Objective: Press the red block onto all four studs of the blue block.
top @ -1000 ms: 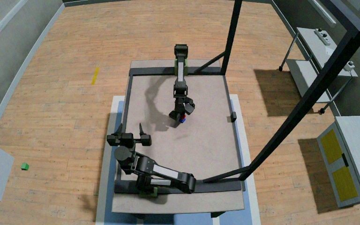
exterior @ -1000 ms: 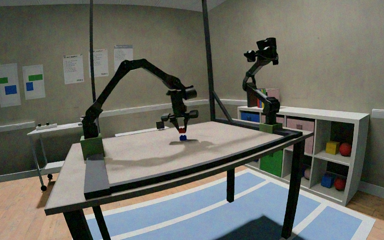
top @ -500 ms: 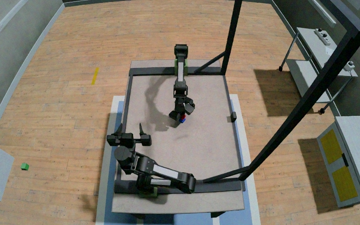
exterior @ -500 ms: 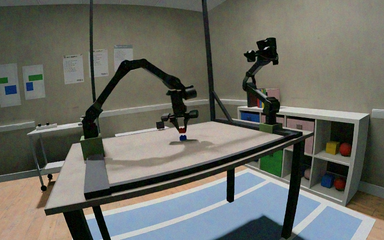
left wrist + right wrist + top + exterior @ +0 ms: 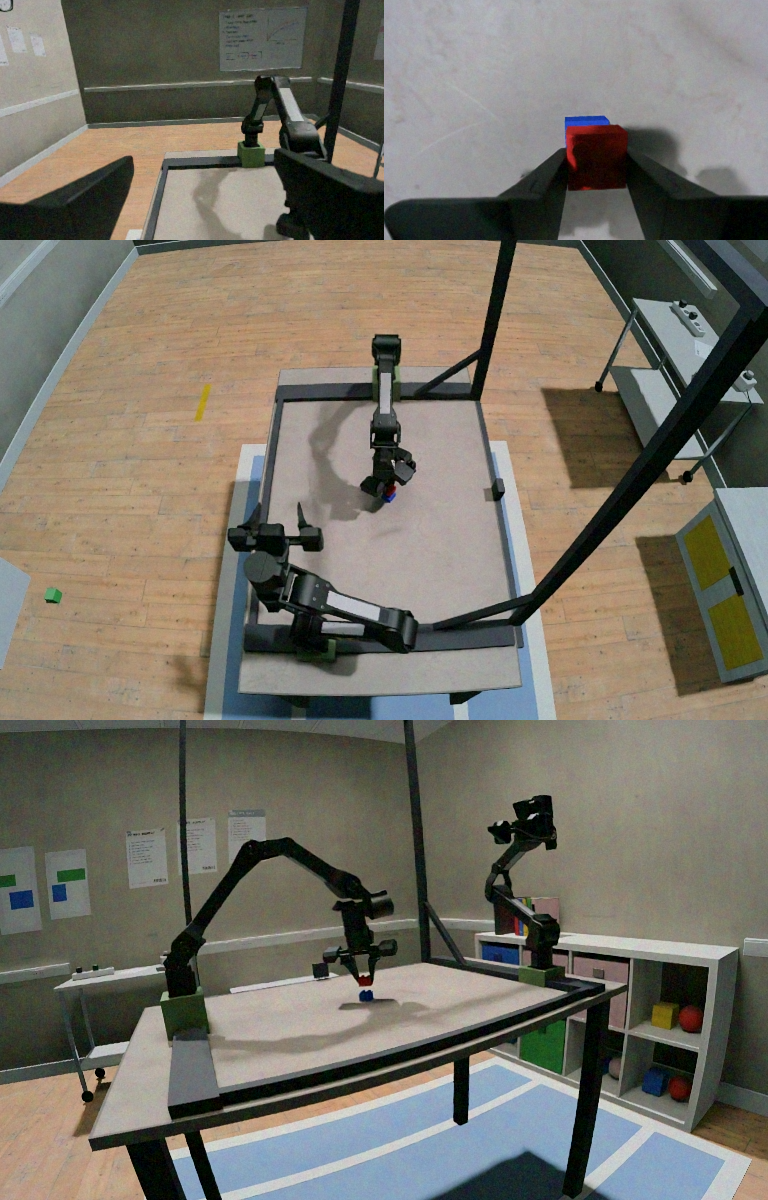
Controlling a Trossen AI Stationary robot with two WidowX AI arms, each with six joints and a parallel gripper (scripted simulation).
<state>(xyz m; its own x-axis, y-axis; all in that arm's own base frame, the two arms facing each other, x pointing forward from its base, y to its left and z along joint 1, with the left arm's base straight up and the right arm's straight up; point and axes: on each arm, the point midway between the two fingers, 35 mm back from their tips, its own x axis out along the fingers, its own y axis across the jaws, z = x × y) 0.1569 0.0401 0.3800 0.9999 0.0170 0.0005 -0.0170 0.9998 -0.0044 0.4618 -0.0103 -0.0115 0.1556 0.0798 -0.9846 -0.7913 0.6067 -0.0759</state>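
The blue block (image 5: 389, 498) (image 5: 366, 995) (image 5: 585, 121) sits on the table, mostly hidden under the red block in the right wrist view. The red block (image 5: 390, 489) (image 5: 365, 980) (image 5: 597, 170) is between the fingertips of my right gripper (image 5: 365, 978) (image 5: 595, 154), which is shut on it. It hangs above the blue block with a small gap in the exterior view. In the right wrist view a blue strip shows past its far edge. The blue studs' fit against it is hidden. My left gripper (image 5: 278, 506) (image 5: 203, 159) is open and empty, high up and far from the blocks.
The table (image 5: 441, 556) (image 5: 271, 1036) has a dark raised frame (image 5: 271, 449) along its edges. A small dark box (image 5: 497, 489) sits at the frame's right side in the top view. Dark posts (image 5: 493, 319) (image 5: 416, 844) rise at the table's side.
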